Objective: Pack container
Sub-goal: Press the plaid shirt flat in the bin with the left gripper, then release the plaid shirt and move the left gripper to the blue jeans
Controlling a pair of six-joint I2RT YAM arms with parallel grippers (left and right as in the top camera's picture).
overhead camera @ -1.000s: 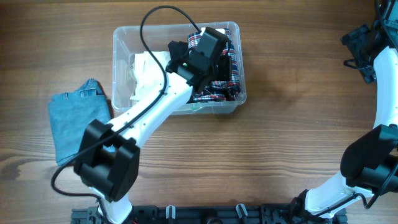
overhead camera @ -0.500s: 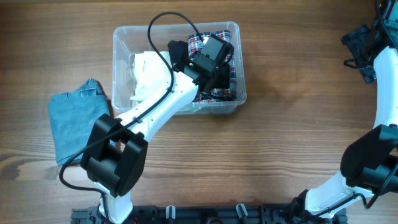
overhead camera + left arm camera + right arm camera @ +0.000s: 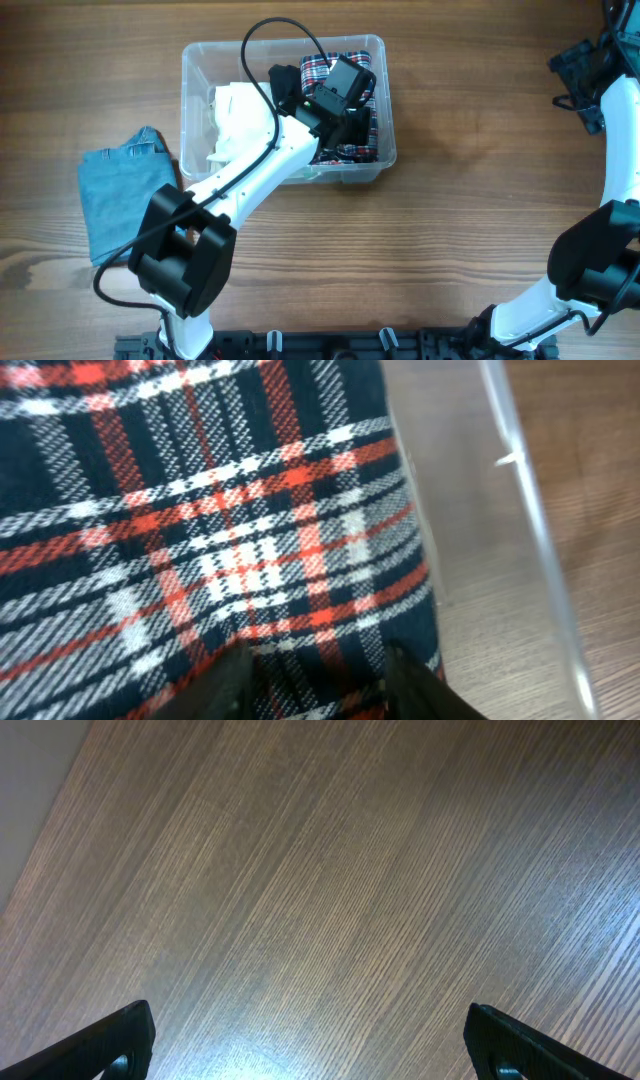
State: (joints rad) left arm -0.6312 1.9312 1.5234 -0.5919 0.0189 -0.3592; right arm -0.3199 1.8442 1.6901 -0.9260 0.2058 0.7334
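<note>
Wooden worktop [image 3: 450, 250] carries the container [image 3: 195, 58]; left claw [image 3: 322, 682] is parted over plaid cloth [image 3: 200, 510] inside, right claw [image 3: 310, 1042] wide, empty.

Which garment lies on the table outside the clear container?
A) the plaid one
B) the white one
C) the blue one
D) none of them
C: the blue garment lies on the wood to the left of the container, while the plaid garment and the white garment are inside it.
</note>
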